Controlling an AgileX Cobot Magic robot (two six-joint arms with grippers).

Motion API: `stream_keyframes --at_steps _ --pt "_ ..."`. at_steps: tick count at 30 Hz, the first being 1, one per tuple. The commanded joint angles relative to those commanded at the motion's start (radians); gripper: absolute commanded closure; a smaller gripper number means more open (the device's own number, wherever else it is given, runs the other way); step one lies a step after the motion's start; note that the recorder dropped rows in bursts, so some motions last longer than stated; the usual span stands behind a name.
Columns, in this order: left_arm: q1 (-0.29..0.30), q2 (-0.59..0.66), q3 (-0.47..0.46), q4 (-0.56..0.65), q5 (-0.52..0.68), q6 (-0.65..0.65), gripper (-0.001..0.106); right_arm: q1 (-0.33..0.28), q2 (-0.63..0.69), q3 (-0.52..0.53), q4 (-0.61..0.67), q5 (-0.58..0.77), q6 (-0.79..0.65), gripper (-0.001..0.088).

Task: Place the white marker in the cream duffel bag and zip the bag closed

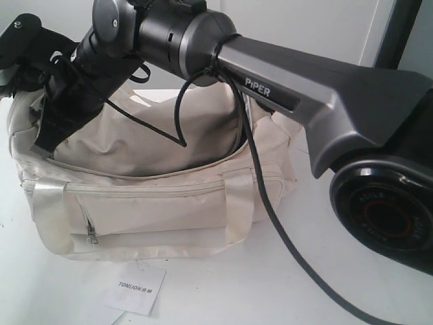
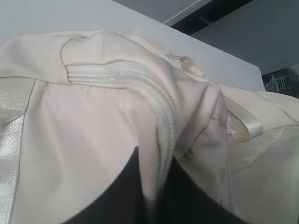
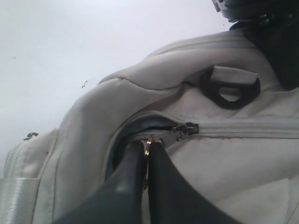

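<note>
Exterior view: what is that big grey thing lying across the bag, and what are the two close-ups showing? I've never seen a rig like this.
That grey thing is one of two robot arms; each ends in a pincer. The exterior view looks from off the arms at the cream duffel bag on a white table, a paper tag in front of it. The close-ups come from cameras on the wrists. Left wrist view: the left pincer is shut on a fold of the bag's fabric. Right wrist view: the right pincer is shut on a small gold piece, seemingly the zipper pull; the zipper is partly closed, with a dark gap open near the pincer. The white marker shows in no view.
</note>
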Motion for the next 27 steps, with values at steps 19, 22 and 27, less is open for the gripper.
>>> stream_keyframes --at_steps 19,22,27 --pt "0.002 0.0 0.0 0.0 0.0 0.002 0.105 0.005 -0.026 0.0 0.042 0.116 -0.046 0.0868" --pt "0.002 0.0 0.0 0.0 0.0 0.002 0.105 0.005 -0.026 0.0 0.042 0.138 -0.046 0.0868" --pt "0.002 0.0 0.0 0.0 0.0 0.002 0.105 0.005 -0.03 0.0 0.042 0.155 -0.046 0.0868"
